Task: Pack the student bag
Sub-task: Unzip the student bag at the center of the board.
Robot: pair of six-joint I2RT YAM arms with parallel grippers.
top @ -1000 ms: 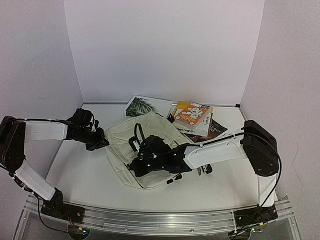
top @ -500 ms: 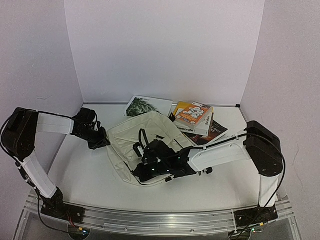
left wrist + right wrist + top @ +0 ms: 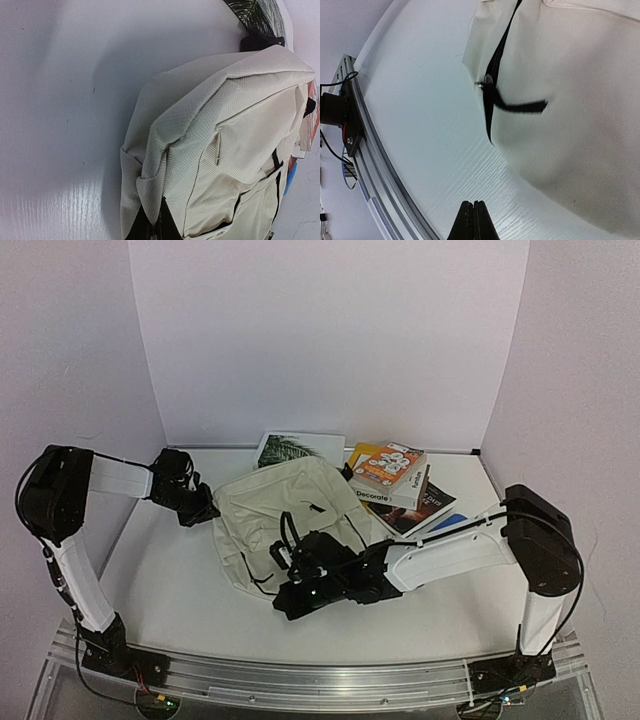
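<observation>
**Left claw pinches the bag's edge; right claw shut and empty**

The student bag [image 3: 262, 512] lies mid-table [image 3: 165, 590], in front of a stack of books [image 3: 390, 475] and a palm-leaf book [image 3: 295, 448]. The left gripper [image 3: 151, 227] has its jaws closed on a fold of cream fabric at the bag's left edge. The right gripper [image 3: 473, 220] is pressed fully together with nothing in it, over bare table just beside the bag's near edge, near a black zipper pull [image 3: 517, 106].

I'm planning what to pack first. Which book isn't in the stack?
The palm-leaf book, lying alone behind the bag; the rest are stacked to its right, under the orange book.
</observation>
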